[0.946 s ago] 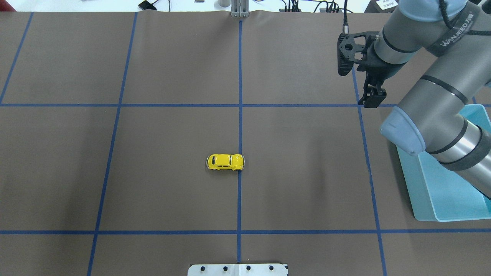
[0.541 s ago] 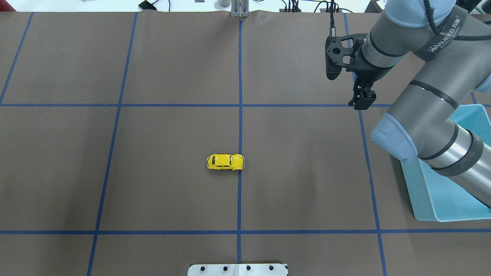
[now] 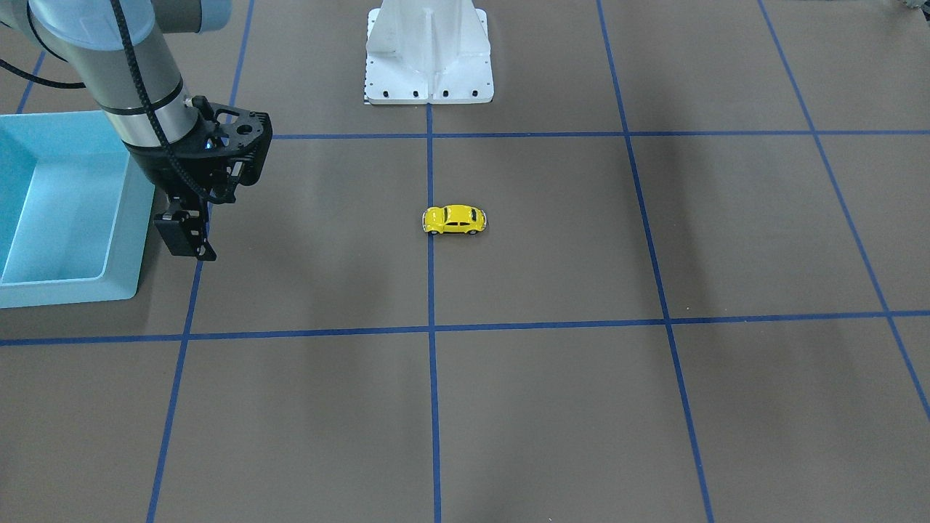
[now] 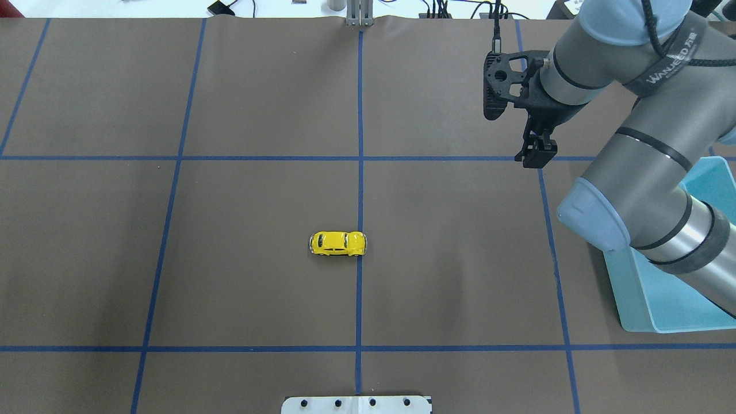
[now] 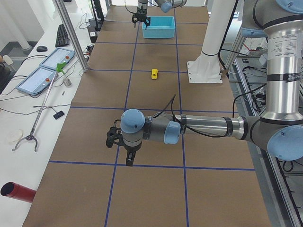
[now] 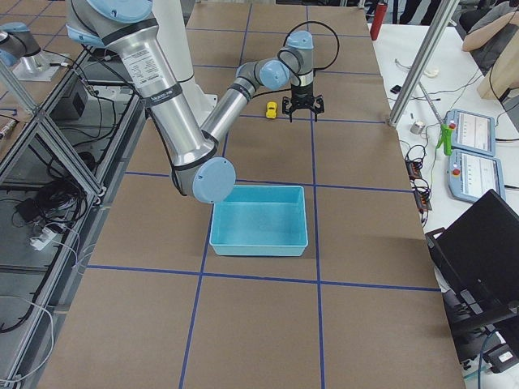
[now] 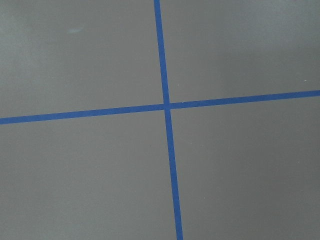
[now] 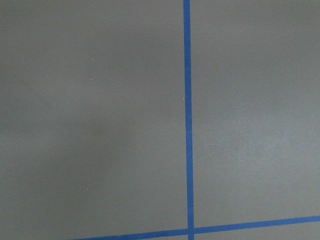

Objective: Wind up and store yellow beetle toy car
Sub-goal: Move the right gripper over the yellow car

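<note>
yellow beetle toy car (image 4: 338, 243) sits on its wheels on the brown mat (image 4: 259, 287), one end on the centre tape line (image 4: 359, 172). right gripper (image 4: 536, 155) near the light blue bin (image 4: 627, 293), left gripper (image 5: 129, 161) well apart from the car. right jaws open, can't tell jaw state on the left.

I see the table cover (image 4: 259, 201) as a matt brown sheet, paper-like and faintly creased, crossed by smooth blue tape lines (image 4: 359, 115). The yellow beetle toy car (image 4: 338, 243) has glossy paint that catches the light, and the light blue bin (image 3: 125, 232) looks like smooth plastic. The right gripper (image 4: 536, 156) is matt black, on an arm (image 4: 644, 167) of satin grey metal.
</note>
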{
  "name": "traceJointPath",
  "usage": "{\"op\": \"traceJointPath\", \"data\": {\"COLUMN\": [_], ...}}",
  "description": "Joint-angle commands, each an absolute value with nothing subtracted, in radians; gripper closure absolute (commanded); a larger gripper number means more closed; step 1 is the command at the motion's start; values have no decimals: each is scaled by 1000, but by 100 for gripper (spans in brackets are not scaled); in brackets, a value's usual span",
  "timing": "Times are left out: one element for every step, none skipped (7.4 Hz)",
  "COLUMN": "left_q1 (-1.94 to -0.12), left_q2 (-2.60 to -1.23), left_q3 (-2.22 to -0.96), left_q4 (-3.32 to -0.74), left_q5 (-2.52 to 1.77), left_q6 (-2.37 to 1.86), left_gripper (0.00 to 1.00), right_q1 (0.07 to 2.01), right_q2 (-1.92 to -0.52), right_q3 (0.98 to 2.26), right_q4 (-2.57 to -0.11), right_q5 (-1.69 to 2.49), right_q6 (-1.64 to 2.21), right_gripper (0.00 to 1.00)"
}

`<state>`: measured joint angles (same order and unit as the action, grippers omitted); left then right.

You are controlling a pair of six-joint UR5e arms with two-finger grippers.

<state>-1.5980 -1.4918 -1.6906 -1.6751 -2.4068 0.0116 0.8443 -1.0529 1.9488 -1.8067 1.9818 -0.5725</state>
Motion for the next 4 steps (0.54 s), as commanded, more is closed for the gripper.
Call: {"op": "traceJointPath", "data": {"left_q1": [-1597,-1597,-1597,-1597], "left_q2": [-1496,-1491,-1494,-1496], "left_q3": [-1690,-1687,-1689,-1690], "left_q4": [-1675,-1672,-1671,-1672], "left_q5": [-2407,-2407,-2407,-2405], "left_q6": [11,11,11,11], "left_gripper": [1,1,1,1], "right_q1": [824,801,757,732], "right_q2": [-1064,-1074,-1083,-1068], "right_q3": [1960,1966,1982,1970], "right_q4": [-1804,-1802,-1784,-1779], "right_q5": [1996,2028,1984,1973], "right_q6": [-577,-604,-607,-610], "right_gripper": [0,0,0,0]}}
